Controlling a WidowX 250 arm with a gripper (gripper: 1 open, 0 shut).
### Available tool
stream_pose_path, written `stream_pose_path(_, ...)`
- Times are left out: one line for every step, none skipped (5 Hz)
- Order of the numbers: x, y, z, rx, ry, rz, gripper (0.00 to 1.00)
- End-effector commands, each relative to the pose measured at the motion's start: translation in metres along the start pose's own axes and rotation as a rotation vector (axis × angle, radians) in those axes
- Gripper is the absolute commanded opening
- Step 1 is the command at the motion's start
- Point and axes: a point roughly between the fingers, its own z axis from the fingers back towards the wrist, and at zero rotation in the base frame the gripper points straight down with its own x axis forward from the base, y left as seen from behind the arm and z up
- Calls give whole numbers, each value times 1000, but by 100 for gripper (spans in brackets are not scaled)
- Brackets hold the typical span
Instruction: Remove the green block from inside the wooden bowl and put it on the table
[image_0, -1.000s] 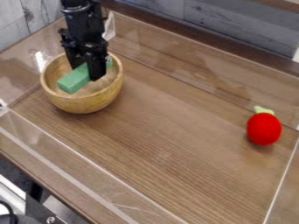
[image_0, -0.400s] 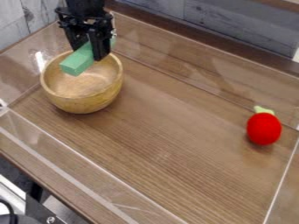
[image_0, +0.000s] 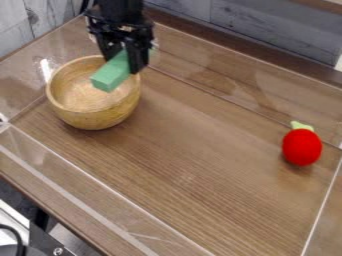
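1. You had the green block clear of the wooden bowl, tilted and hanging over the bowl's right rim.
2. Your gripper pointed down with its dark fingers clamped on the block's upper end.
3. The bowl sat near the table's far-left corner.
4. A red toy fruit lay well apart, by the right acrylic wall.
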Motion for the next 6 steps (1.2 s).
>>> stream_pose_path(4, -6, 9, 33, -63, -21, 0)
stream_pose_path(3, -30, -3, 26, -63, -60, 0)
stream_pose_path(3, -56, -15, 20, -68, -86, 0)
stream_pose_path(3, -81, -24, 27, -76, -109, 0)
stream_pose_path(-2, -105, -30, 21, -79, -122, 0)
stream_pose_path(2, -120, -37, 14, -85, -109, 0)
